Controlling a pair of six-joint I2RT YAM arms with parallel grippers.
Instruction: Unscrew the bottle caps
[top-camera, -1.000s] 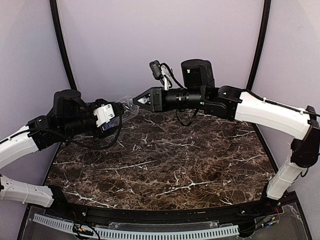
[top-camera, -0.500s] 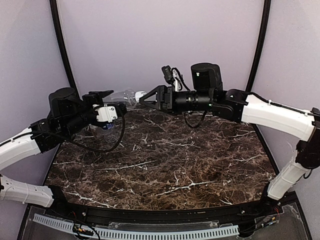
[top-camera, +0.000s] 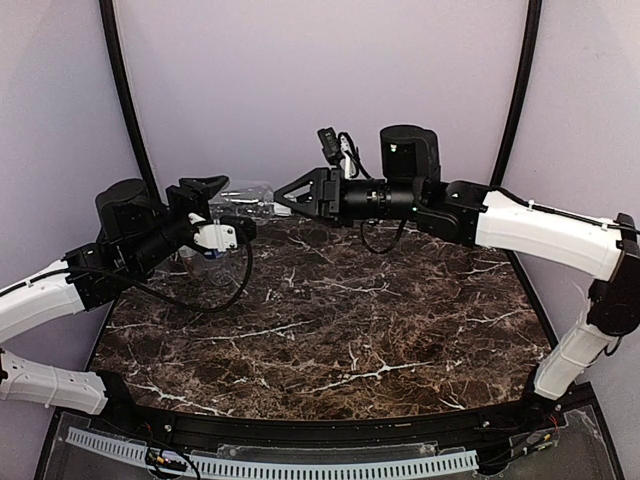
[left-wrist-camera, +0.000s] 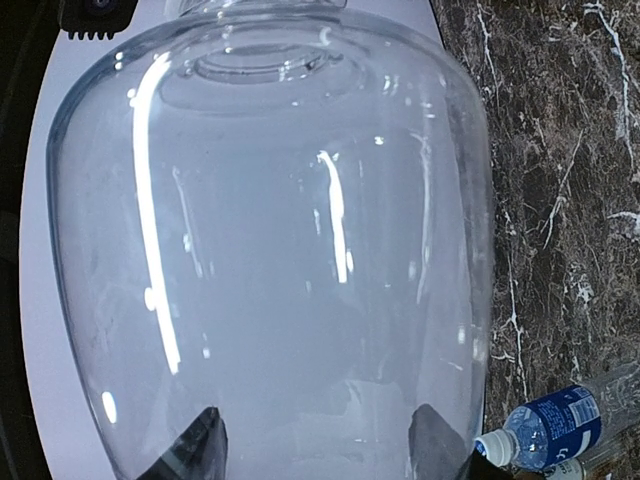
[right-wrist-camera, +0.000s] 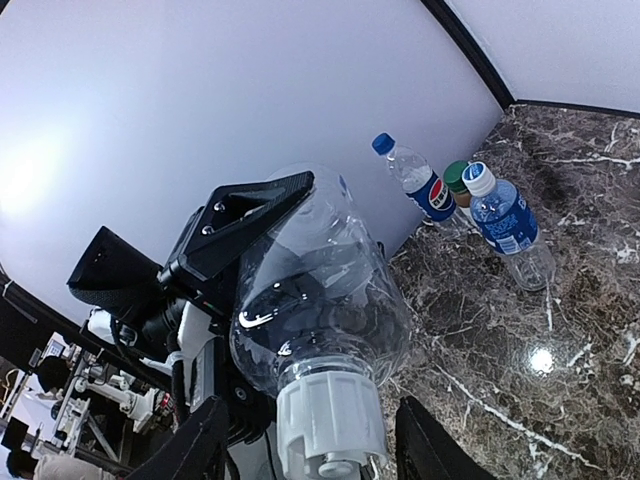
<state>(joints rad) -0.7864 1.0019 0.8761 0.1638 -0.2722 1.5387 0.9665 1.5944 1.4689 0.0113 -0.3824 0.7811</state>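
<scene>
My left gripper (top-camera: 225, 205) is shut on the clear unlabelled bottle (top-camera: 248, 192) and holds it level above the table's far left, neck pointing right. The bottle fills the left wrist view (left-wrist-camera: 270, 250) between that gripper's fingertips (left-wrist-camera: 200, 450). The bottle's white cap (right-wrist-camera: 325, 420) sits between the fingers of my right gripper (right-wrist-camera: 312, 425), which is open with a gap on each side. In the top view the right gripper (top-camera: 282, 199) is at the bottle's neck. The left gripper's black finger (right-wrist-camera: 255, 215) lies along the bottle.
At the table's far left stand a Pepsi bottle (right-wrist-camera: 425, 190) with a blue cap (right-wrist-camera: 383, 143), a green cap (right-wrist-camera: 456, 175), and a blue-labelled bottle (right-wrist-camera: 505, 225) with a pale cap (right-wrist-camera: 478, 178). The blue-labelled bottle also shows in the left wrist view (left-wrist-camera: 555, 425). The marble table (top-camera: 350, 330) lies below.
My right gripper drew back to the right off the cap, then edged left again. My left gripper turned and lifted a little with the bottle.
</scene>
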